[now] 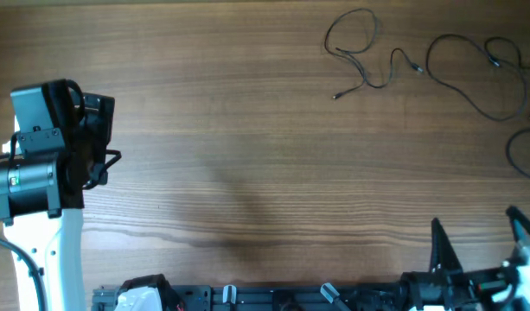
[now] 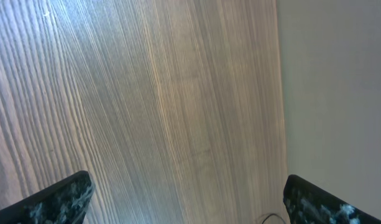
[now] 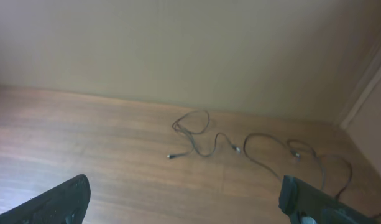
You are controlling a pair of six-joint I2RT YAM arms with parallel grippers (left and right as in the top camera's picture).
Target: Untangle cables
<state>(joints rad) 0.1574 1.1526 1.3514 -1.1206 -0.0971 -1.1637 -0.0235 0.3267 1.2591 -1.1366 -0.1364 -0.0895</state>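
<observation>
Thin black cables lie loose at the table's far right. One cable (image 1: pixel 355 47) forms a loop with small plug ends; in the right wrist view this cable (image 3: pixel 193 129) lies ahead. A second cable (image 1: pixel 476 73) curls beside it toward the right edge, also seen as the second cable (image 3: pixel 289 149). A third cable (image 1: pixel 520 151) runs off the right edge. My right gripper (image 1: pixel 477 231) is open at the front right, well short of them, nothing between its fingers (image 3: pixel 185 185). My left gripper (image 2: pixel 187 185) is open over bare wood at the far left, on the left arm (image 1: pixel 48 164).
A black rail (image 1: pixel 247 298) with the arm bases runs along the front edge. A plain wall (image 3: pixel 178 50) rises behind the table's far edge. A thin dark wire (image 2: pixel 271 218) shows by the left gripper's right finger.
</observation>
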